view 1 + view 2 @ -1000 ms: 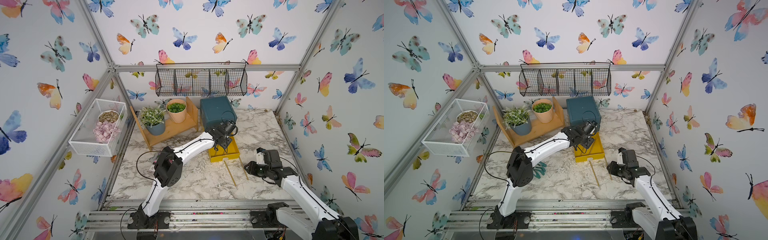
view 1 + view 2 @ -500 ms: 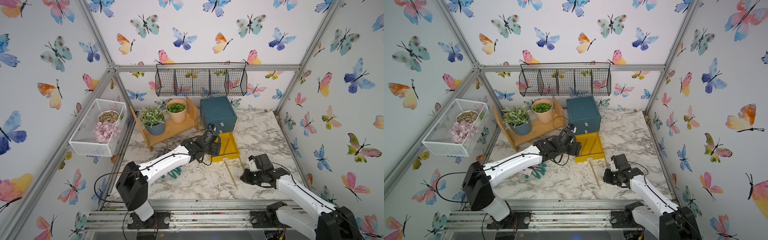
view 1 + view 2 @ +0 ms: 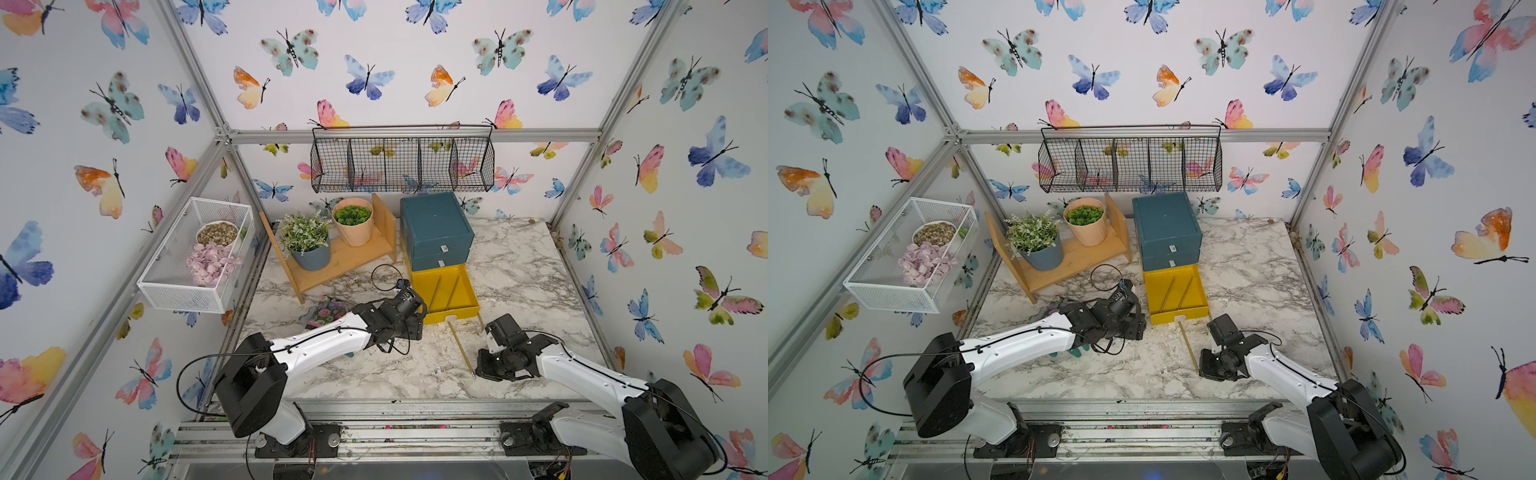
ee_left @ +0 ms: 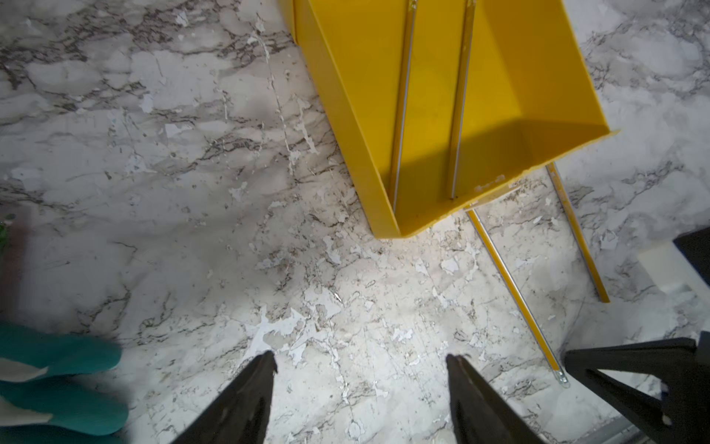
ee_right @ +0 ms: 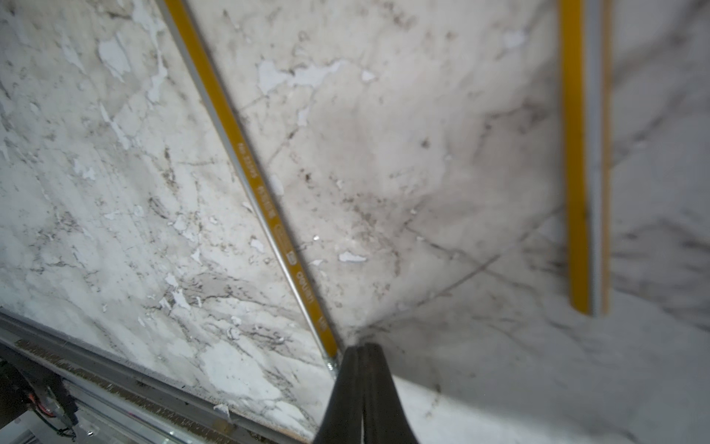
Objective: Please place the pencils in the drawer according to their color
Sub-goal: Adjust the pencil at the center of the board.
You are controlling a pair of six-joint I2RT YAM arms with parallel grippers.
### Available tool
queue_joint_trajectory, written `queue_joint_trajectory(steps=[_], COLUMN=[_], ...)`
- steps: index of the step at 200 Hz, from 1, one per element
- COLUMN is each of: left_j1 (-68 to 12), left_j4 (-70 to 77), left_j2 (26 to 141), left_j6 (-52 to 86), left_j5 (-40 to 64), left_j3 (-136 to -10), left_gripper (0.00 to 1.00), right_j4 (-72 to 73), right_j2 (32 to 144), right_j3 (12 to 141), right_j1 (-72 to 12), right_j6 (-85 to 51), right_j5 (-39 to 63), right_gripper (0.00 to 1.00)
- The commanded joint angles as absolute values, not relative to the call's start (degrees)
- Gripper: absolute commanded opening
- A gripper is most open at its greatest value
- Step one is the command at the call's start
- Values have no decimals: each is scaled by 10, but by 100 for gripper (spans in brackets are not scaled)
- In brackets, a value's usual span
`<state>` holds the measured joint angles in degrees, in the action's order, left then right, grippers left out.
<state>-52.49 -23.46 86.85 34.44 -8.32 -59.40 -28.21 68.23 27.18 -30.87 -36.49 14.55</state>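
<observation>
clear: tabletop (image 3: 532, 291) right of yellow drawer (image 3: 455, 312) | obstacles: its walls, pencils (image 3: 461, 348) (two, loose) before it

- Left pincer (image 4: 362, 363): two matte black fingers (image 4: 246, 403), wedge-shaped, narrowing to blunt tips.
- Right pincer (image 5: 361, 350): the same black tapered fingers, lightly scuffed.
- Just behind the left pincer: a black wrist block (image 3: 390, 322) carrying a round black camera barrel (image 3: 409, 297).
- Farther back from each pincer: a glossy white forearm shell, on the left (image 3: 328, 353) and on the right (image 3: 582, 370).
- A thin black cable (image 3: 314, 337) is clipped along the left shell.
- Farthest from the pincers: bulky black joint housings (image 3: 249, 380) — boxy, with rounded corners — and black base plates (image 3: 322, 436) with round silver fasteners.
</observation>
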Motion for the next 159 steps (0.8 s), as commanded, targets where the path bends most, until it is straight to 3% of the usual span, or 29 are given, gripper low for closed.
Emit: queue_joint_trajectory(steps=[1, 64, 159], left_j1=[-527, -524, -486], left_j4=[-236, -236, -174], left_j2=[861, 854, 758], left_j6=[343, 330, 304], left_j5=[-59, -58, -3], left_j3=[-589, -559, -433], left_gripper=[66, 59, 58], right_j4=[-278, -238, -139], right_j2=[705, 741, 848], right_j3=[273, 298, 361], right_j1=[-336, -379, -458], right_j6=[-375, -361, -346], right_j5=[138, 172, 192], right_gripper=[5, 5, 9])
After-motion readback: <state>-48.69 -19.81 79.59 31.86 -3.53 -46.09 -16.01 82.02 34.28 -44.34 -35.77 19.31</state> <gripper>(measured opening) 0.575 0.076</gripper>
